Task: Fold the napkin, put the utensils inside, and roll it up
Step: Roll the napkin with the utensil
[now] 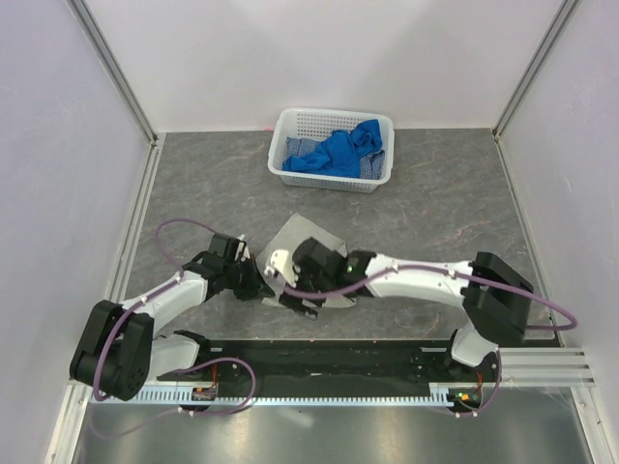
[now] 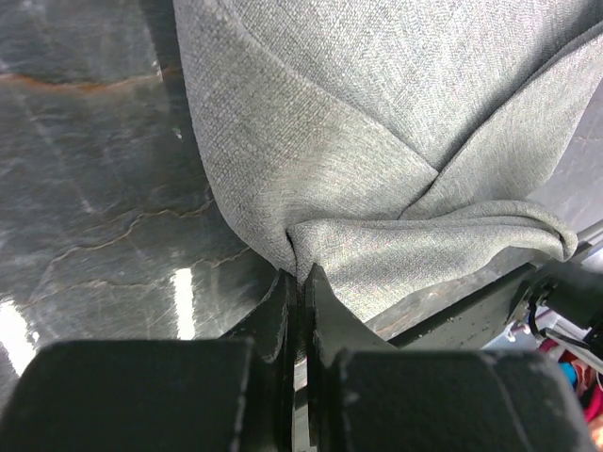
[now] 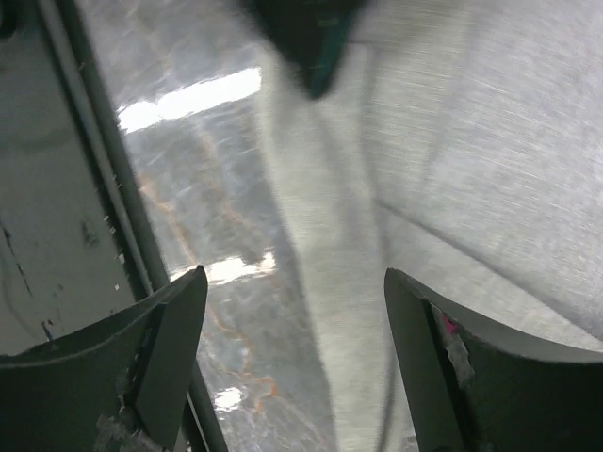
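The light grey napkin [image 1: 311, 235] lies partly folded on the dark table, mostly covered by both wrists in the top view. My left gripper [image 2: 301, 275] is shut on a bunched fold at the edge of the napkin [image 2: 396, 132]; from above this gripper [image 1: 261, 281] sits at the cloth's near left corner. My right gripper [image 3: 294, 282] stands open just over the napkin [image 3: 471, 160], nothing between its fingers, and in the top view it [image 1: 290, 293] is close beside the left one. The utensils are out of view.
A white basket [image 1: 290, 121] holding bright blue cloths [image 1: 338, 153] stands at the back centre. A black rail [image 1: 329, 356] runs along the near edge between the arm bases. White walls close in the table on three sides.
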